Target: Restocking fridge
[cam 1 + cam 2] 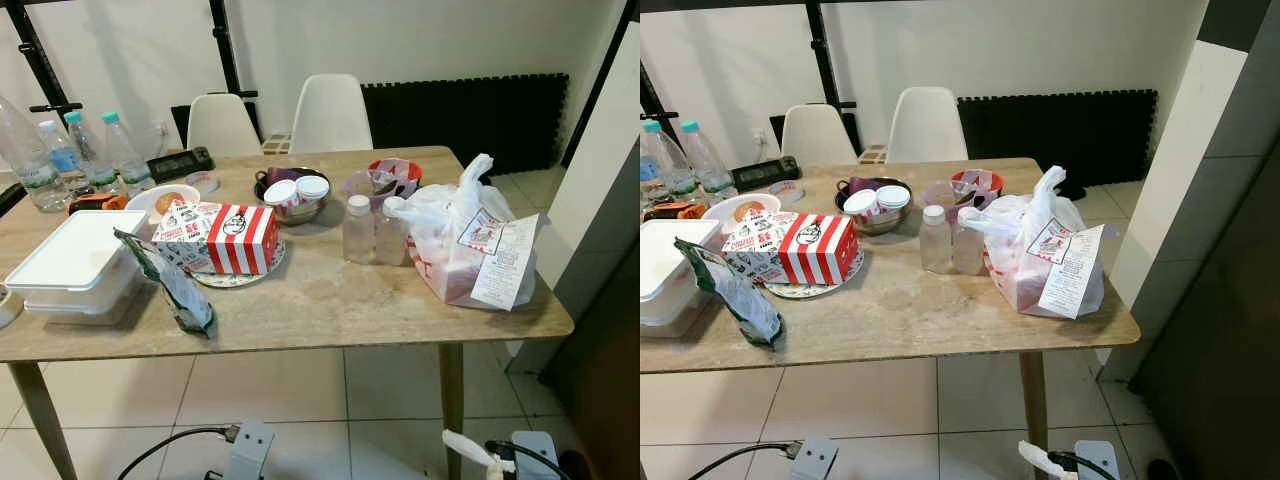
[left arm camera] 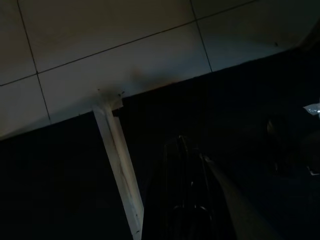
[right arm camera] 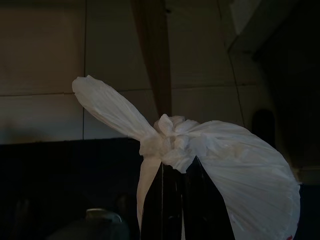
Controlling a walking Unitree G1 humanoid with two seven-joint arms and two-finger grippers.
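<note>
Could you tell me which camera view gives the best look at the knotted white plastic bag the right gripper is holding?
The right wrist view: the knotted white bag hangs pinched at its knot in the right gripper. The eye views catch just a white scrap of it at the bottom edge.

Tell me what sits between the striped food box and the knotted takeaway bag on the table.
Two small clear bottles, side by side, in both eye views, touching the bag; bare tabletop toward the box.

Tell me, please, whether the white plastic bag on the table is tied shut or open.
Tied shut: the white plastic bag is gathered into a knot at its top, loose ends sticking up, and a receipt hangs on its side.
</note>
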